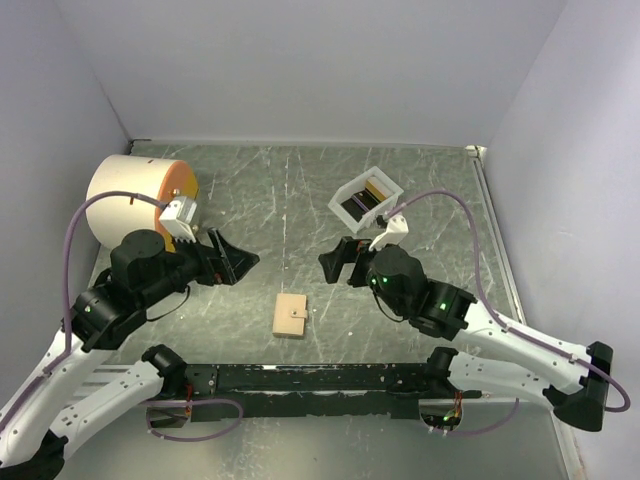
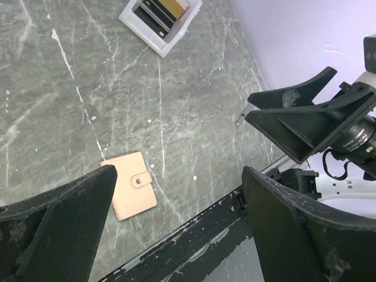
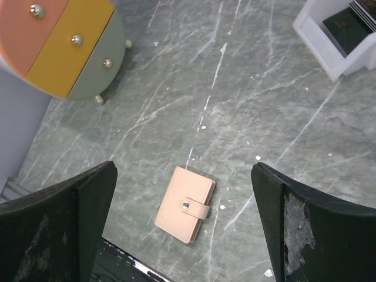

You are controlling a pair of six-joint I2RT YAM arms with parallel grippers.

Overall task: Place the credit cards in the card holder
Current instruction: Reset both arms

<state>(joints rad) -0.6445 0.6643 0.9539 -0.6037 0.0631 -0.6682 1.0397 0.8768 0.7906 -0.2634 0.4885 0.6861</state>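
Note:
A white open bin (image 1: 347,194) stands at the back right of the table, with dark, yellow-orange and purple credit cards (image 1: 366,197) lying in it. It also shows in the left wrist view (image 2: 141,29) with cards (image 2: 165,7) in it, and at the top right of the right wrist view (image 3: 320,35) with a dark card (image 3: 346,28). My left gripper (image 1: 238,262) is open and empty, left of centre. My right gripper (image 1: 335,265) is open and empty, just in front of the bin.
The closed tan card holder with a snap strap lies at the front centre, between the arms; it also shows in both wrist views (image 2: 130,185) (image 3: 185,204). A round white drawer unit (image 1: 130,195) with orange front stands back left. A black rail (image 1: 310,378) runs along the near edge.

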